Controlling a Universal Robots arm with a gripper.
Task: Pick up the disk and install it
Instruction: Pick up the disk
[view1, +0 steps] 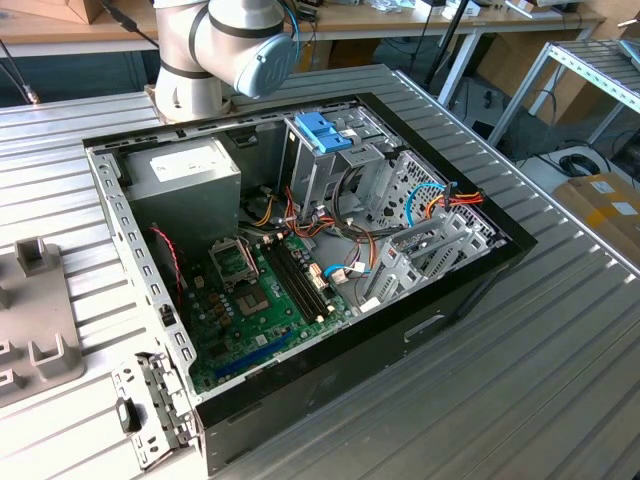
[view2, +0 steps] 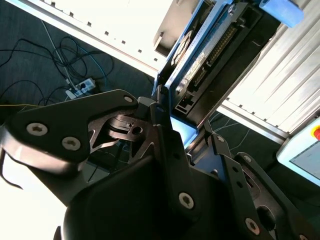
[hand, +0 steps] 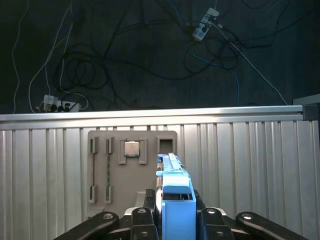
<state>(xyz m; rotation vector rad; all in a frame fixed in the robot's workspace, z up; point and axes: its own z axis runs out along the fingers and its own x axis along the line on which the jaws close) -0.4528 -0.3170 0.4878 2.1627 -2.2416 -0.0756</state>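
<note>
The jaws grip the flat silver disk with a blue plastic frame (hand: 175, 200) between them. Picking up looks done; fitting needs straight aim.

no legible text; print on the white sticker (view1: 187, 159) of the power supply (view1: 185, 205) illegibly small

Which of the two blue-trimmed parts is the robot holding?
The disk, clamped edge-on between the fingers; the blue handle sits on the drive cage.
</note>
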